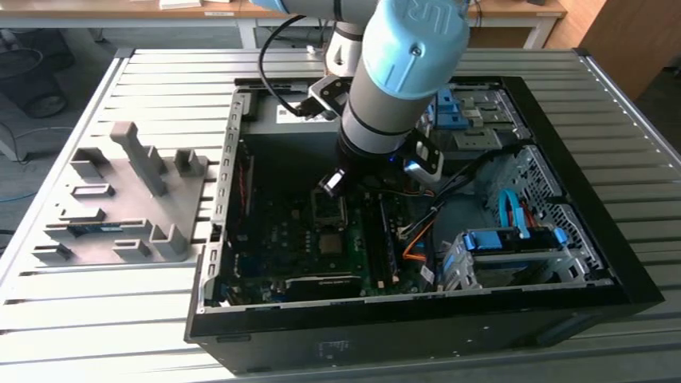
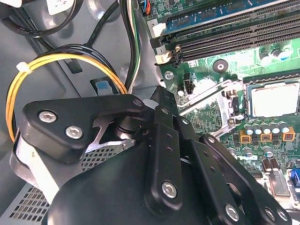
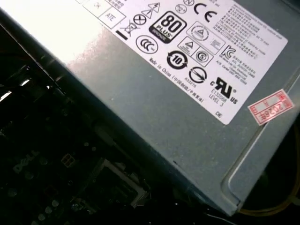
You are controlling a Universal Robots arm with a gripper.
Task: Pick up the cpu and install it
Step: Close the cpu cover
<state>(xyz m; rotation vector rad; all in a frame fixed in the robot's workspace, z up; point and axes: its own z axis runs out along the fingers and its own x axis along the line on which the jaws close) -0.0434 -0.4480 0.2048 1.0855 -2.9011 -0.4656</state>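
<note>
My arm (image 1: 399,76) reaches down into the open computer case (image 1: 596,263) that lies on the slatted metal table (image 1: 149,311), and in the exterior view my gripper (image 1: 338,180) hangs low over the motherboard (image 1: 309,247), near the centre of the frame, just above the CPU socket (image 1: 330,209). My fingers are closed, and the black linkage plates fill the lower half of the second wrist view. In that same view the cpu (image 2: 275,100) sits at the right edge of the frame, a pale square lying flat in its socket (image 2: 272,79), with the metal retention frame (image 2: 213,101) swung up just beside it toward the middle of the picture. Above it, at the upper right, run the long memory slots (image 2: 225,33); at the left a bundle of yellow and black cables (image 2: 61,58) curves across the grey case wall. In the first wrist view the grey power supply (image 3: 178,117) with its white label crosses the frame from upper left to lower right. Over at the left of the exterior view a grey parts fixture (image 1: 123,199) rests on the table, right beside the case.
</note>
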